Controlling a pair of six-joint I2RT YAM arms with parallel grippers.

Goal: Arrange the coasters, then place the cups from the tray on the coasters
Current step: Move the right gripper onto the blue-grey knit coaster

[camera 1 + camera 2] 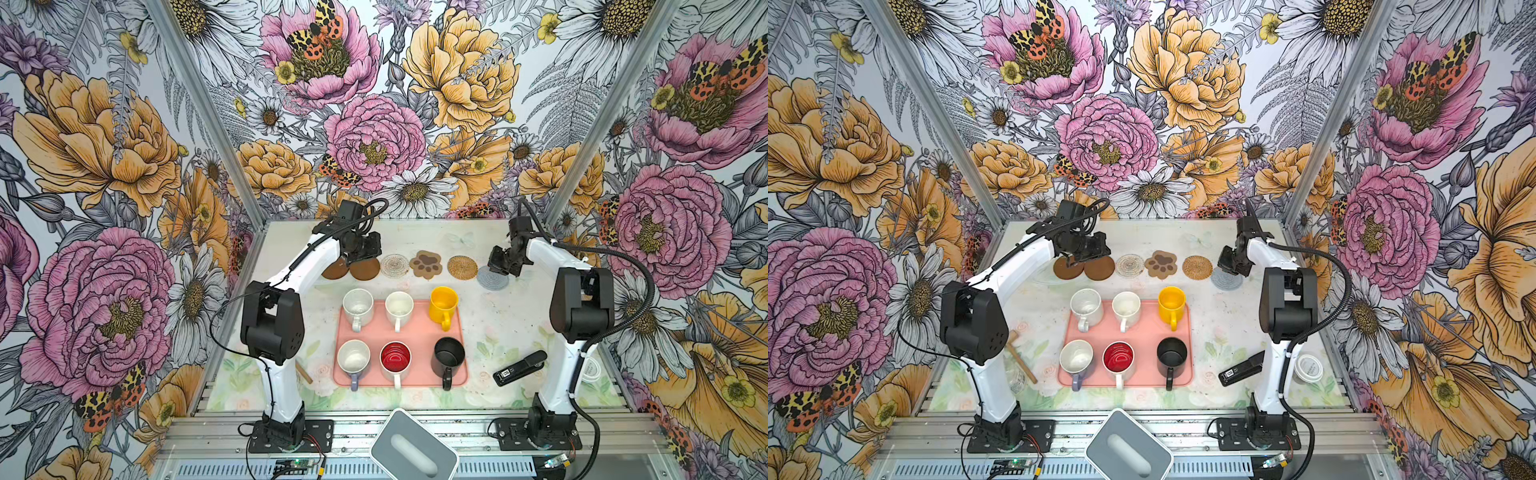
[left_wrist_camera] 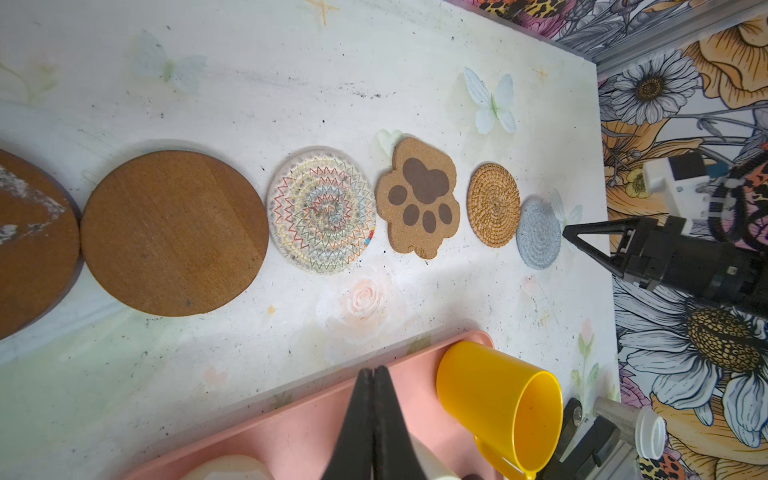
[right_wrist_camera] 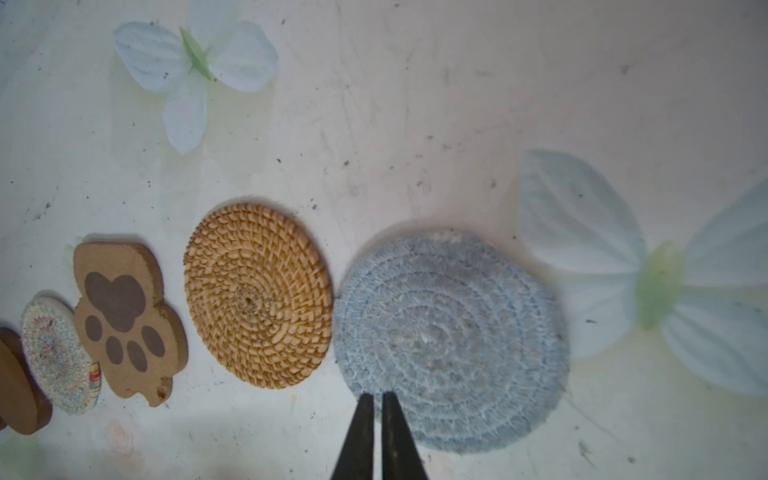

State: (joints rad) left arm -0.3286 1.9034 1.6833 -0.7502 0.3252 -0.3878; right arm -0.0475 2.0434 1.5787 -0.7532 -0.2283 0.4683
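right wrist view: black right gripper (image 3: 378, 395), tips all but together, empty, over the edge of the grey-blue woven round coaster (image 3: 451, 340). flat beyond the salmon-pink rectangular tray's (image 1: 419, 328) far right corner, ending a coaster row parallel to the tray's long side. brown paw-print coaster (image 1: 425, 264), toes toward the tray. black left gripper (image 2: 372, 370) pressed together, empty.

From my station I saw the coasters (image 1: 425, 263) lying in a row across the far part of the table (image 1: 498, 324), the one at the right end set slightly nearer the front. Just before that row lay the tray (image 1: 419, 328), carrying the cups (image 1: 398, 306) in two rows of three. A stapler (image 1: 519, 368) lay right of the tray, a mallet (image 1: 1021, 357) left of it.
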